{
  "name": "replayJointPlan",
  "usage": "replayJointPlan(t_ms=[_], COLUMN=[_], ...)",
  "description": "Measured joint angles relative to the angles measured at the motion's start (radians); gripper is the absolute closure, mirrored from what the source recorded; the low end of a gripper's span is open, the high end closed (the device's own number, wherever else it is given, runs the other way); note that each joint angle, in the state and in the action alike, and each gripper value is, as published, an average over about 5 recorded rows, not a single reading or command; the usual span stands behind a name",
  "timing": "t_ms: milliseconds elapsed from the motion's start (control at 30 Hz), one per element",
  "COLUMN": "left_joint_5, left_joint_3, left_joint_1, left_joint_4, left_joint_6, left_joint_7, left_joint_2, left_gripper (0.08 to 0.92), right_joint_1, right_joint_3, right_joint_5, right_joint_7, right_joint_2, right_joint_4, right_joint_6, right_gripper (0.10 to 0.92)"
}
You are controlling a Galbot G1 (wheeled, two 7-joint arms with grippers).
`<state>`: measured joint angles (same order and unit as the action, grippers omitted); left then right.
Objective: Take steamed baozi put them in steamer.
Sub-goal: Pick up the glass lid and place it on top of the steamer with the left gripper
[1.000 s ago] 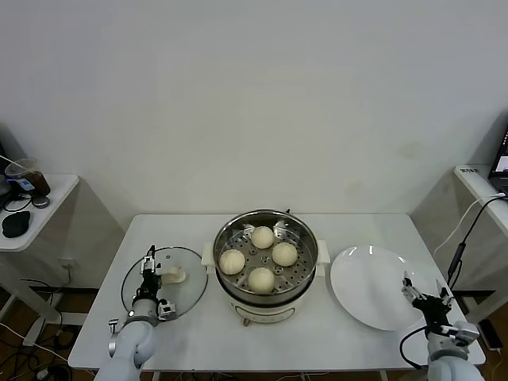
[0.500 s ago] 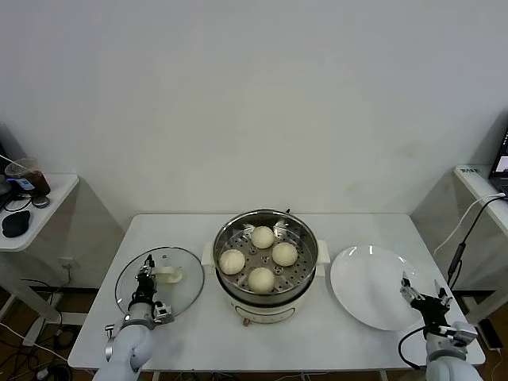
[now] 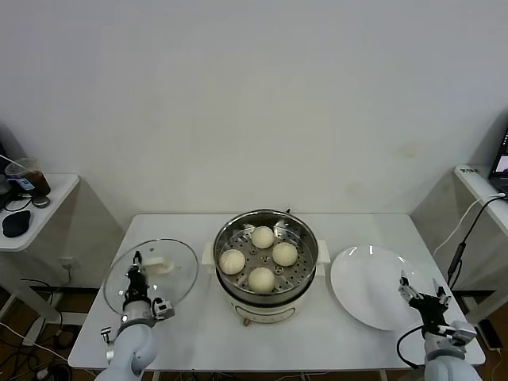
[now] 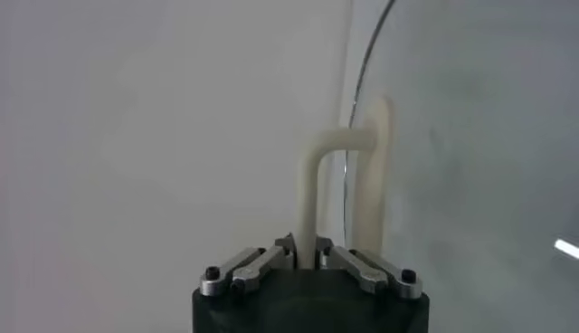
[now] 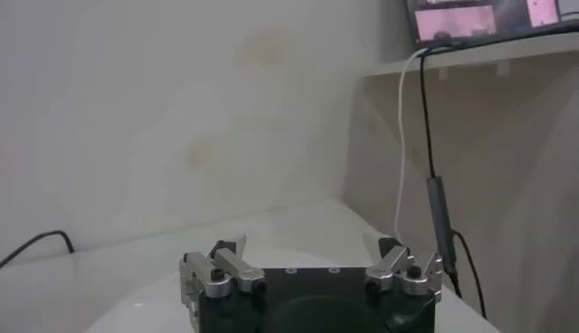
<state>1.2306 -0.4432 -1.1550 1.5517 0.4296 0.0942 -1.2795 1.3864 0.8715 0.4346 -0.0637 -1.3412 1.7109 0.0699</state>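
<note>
Several cream-white steamed baozi (image 3: 263, 236) lie on the perforated tray inside the shiny steamer (image 3: 267, 306) at the middle of the table. Left of it, my left gripper (image 3: 136, 266) is shut on the cream lid handle (image 3: 159, 266) of the flat glass lid (image 3: 171, 282). The left wrist view shows the fingertips pinching the handle's bar (image 4: 309, 190) at my left gripper (image 4: 306, 258), with the glass lid (image 4: 470, 136) beyond. My right gripper (image 3: 423, 290) waits open at the near right corner, by the white plate (image 3: 369, 282). Nothing sits between its fingers (image 5: 308, 253).
The white table's front edge (image 3: 278, 367) runs under both arms. A side table (image 3: 40, 206) with a cup and a black object stands at the far left. A shelf with a hanging black cable (image 3: 460, 246) stands at the right.
My left gripper closed on the lid handle. The lid has shifted to the left, away from the steamer. The right arm stayed put.
</note>
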Motion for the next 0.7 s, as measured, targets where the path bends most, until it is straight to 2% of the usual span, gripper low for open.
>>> replayJointPlan(t_ms=[300,700], left_joint_5=[0.143,0.312], left_joint_3=[-0.001,0.085], left_joint_1=[-0.026,-0.029], left_joint_4=[0.197,0.43], left_joint_6=[0.147,0.225], left_joint_7=[-0.145,-0.363], left_joint_2=[-0.035,-0.059], left_gripper=[0.824,0.824], right_joint_1=[0.004,0.024], right_joint_3=[0.008,0.028], right_joint_5=[-0.001,0.0], right_joint_7=[0.001,0.0], right_joint_2=[-0.005,0.008], right_joint_4=[0.025,0.051], right_joint_6=[0.023,0.035], right_gripper=[0.203,0.203])
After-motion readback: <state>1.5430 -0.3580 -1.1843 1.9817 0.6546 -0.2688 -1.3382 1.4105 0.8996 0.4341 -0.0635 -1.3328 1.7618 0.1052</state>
